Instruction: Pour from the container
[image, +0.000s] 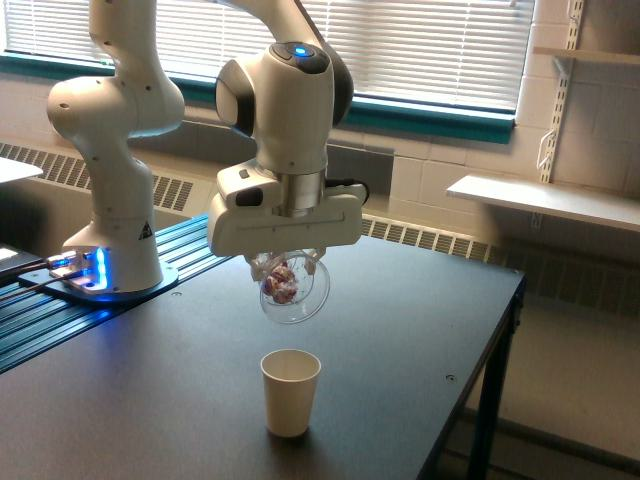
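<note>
Gripper (287, 262) of mine clamps clear container (293, 289), tilted, reddish-pink pieces inside, held above white paper cup (290, 391) standing near tabletop's (400, 330) front edge.

Container (293, 288): clear glossy plastic, smooth rounded walls, reddish-pink & white bits showing thru. Gripper (288, 262) above it: white plastic housing, smooth, semi-gloss. Arm (287, 100): same glossy white shell w/ dark joint sections. Paper cup (290, 391) below container: matt white, opaque. Table (400, 310) under both: dark, matt, smooth. Ribbed blue-lit metal-looking base plate (60, 330) behind-left of it.
</note>
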